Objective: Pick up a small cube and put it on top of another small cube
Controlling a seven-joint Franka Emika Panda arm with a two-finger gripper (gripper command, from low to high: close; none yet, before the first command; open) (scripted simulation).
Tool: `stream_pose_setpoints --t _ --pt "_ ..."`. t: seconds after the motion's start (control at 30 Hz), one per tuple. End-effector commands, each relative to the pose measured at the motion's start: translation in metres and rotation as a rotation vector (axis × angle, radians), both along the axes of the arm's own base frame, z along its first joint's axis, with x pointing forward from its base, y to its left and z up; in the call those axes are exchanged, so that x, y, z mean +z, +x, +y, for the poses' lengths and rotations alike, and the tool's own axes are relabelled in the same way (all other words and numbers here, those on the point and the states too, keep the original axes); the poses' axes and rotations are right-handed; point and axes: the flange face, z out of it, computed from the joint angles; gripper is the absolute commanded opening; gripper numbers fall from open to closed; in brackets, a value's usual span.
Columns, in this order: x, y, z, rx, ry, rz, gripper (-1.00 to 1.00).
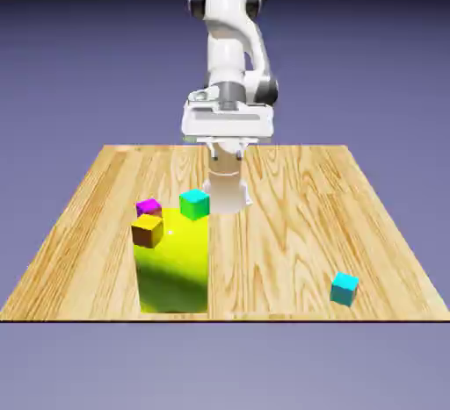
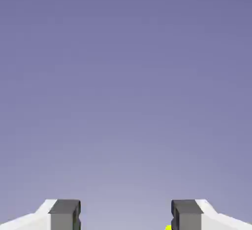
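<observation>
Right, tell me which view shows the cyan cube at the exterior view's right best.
The exterior view: the cyan cube sits there unobstructed on bare wood, several faces visible. The hand view shows none of it, mostly backdrop between the fingertips.

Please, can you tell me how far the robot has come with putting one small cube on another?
No stacking of one cube on another by the claw can be confirmed. The claw is open, with nothing between its fingertips, high above the table. The cyan cube stands apart at the exterior view's right. Left to do: choose a cube, grip it, lift it, set it on another and let go.
</observation>
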Motion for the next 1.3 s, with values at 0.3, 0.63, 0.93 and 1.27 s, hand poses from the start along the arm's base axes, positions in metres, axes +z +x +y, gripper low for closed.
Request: stream_pose_setpoints --t 0.3,0.63,0.93,1.27 --pt "-0.052 0.081 0.102 0.259 -0.190 0.369 0.00" --pt "-0.130 0.121 0.210 0.493 -0.386 0.702 0.00" --pt "-0.210 0.125 0.298 0.666 -0.554 0.971 0.00" --pt "-0.300 0.107 0.349 0.772 -0.685 1.187 0.00"
